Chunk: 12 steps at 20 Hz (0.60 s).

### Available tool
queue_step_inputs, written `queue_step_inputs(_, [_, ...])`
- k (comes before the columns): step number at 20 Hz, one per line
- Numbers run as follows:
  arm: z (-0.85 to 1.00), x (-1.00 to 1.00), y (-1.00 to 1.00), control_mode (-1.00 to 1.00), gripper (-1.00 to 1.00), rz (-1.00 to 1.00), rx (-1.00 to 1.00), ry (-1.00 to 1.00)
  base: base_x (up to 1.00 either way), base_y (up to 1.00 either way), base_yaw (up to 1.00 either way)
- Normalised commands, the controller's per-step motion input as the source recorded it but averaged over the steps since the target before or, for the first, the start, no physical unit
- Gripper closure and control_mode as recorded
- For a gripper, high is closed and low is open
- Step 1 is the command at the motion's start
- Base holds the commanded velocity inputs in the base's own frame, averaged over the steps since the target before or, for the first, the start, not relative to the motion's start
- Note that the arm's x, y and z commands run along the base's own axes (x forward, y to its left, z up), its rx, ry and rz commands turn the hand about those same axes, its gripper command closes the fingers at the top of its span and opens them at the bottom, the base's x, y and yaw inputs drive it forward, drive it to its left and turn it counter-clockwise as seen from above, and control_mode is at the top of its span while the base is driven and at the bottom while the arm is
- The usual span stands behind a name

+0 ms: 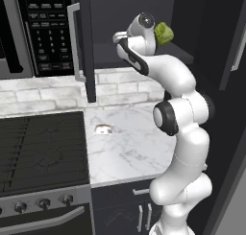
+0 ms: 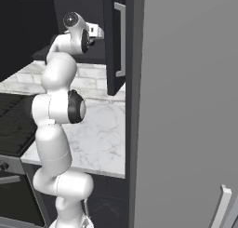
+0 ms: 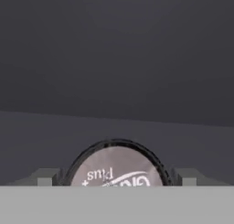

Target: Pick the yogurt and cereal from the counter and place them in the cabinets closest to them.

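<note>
yogurt (image 3: pixel 116 166) in open cabinet (image 1: pixel 139 52) (shelf), end effector (image 3: pixel 116 178) apart

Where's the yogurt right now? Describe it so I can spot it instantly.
Start at the open black wall cabinet right of the microwave, where the arm reaches in. In the hand view, the yogurt shows between the fingertips of the hand: a round dark-rimmed cup with a pale pinkish lid bearing white lettering. The green lump nearby is irregular and unlabelled.
</note>
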Motion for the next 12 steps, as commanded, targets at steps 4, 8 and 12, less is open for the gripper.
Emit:
queue_step_inputs(4, [0.14,-0.4,0.0,-1.0,-1.0,0.0,0.02,0.0,0.0,0.0,0.0])
queue_step_inputs(8, [0.02,-0.69,0.0,-1.0,-1.0,0.0,0.0,-0.02,0.0,0.0,0.0])
queue_step_inputs(12, [0.0,-0.9,0.0,-1.0,-1.0,0.0,0.0,0.0,0.0,0.0,0.0])
